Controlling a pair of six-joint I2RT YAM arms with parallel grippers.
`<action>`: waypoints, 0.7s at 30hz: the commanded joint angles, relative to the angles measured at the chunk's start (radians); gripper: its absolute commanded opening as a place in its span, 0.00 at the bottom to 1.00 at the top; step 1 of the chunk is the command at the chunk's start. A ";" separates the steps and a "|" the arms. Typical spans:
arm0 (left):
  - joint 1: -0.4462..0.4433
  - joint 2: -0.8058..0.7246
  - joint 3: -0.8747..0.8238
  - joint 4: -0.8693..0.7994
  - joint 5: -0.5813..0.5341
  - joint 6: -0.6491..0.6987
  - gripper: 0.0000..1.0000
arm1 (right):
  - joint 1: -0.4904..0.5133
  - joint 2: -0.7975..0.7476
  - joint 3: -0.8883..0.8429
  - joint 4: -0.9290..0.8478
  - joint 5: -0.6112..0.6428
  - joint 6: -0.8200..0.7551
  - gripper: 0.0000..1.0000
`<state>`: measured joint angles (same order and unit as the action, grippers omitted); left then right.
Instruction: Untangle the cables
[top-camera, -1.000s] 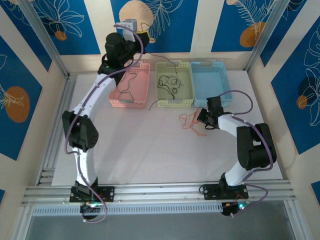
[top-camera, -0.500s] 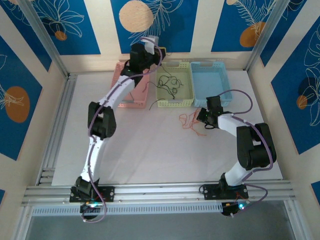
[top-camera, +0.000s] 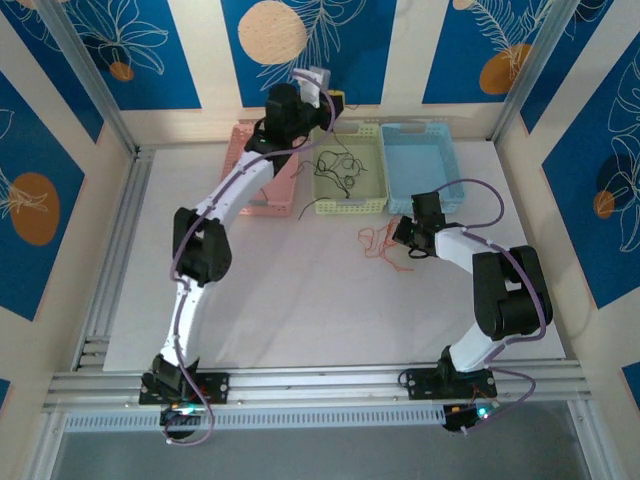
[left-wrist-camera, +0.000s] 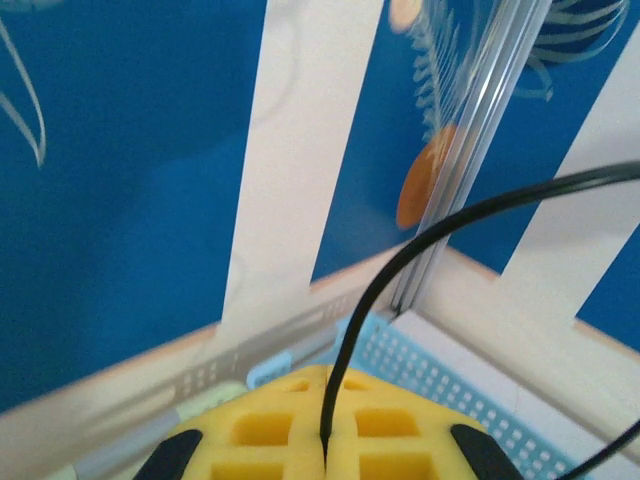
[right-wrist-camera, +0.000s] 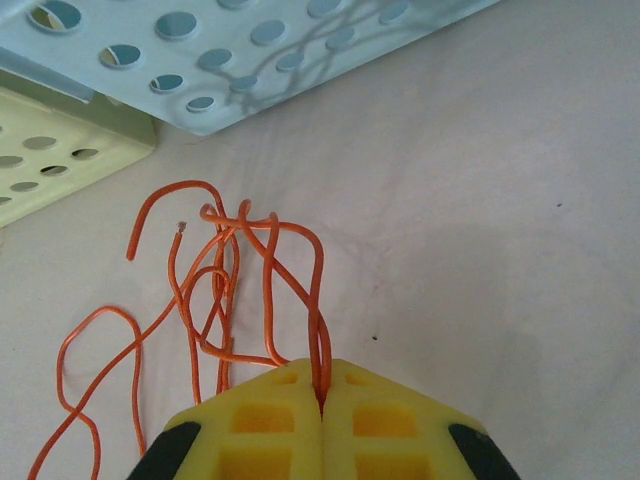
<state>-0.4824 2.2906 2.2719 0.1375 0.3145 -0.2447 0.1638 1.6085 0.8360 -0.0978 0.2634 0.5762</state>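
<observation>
1. right gripper (right-wrist-camera: 322, 398), low over the table (top-camera: 280, 300) just in front of the blue basket (top-camera: 420, 127), has its jaws pinched tight on the orange cable (right-wrist-camera: 215, 280). the cable's loops lie on the table before the gap between the blue and green baskets.
2. green basket (top-camera: 350, 207), mid far edge, holds loose black cables (top-camera: 338, 168). pink basket (top-camera: 275, 205) sits at its left.
3. left gripper (left-wrist-camera: 325, 450), high over the green basket's far left corner, has its jaws closed on one black cable (left-wrist-camera: 400, 255).
</observation>
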 joint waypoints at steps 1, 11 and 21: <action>-0.004 -0.105 0.032 0.055 0.028 0.027 0.00 | 0.005 0.013 0.030 -0.013 0.025 -0.013 0.00; -0.012 -0.042 0.110 0.024 -0.005 0.065 0.00 | 0.006 0.013 0.030 -0.014 0.025 -0.014 0.00; -0.010 0.158 0.232 -0.016 -0.035 0.088 0.00 | 0.008 0.014 0.032 -0.015 0.025 -0.017 0.00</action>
<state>-0.4889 2.3878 2.4367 0.1448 0.3019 -0.1833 0.1646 1.6085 0.8360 -0.0982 0.2665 0.5758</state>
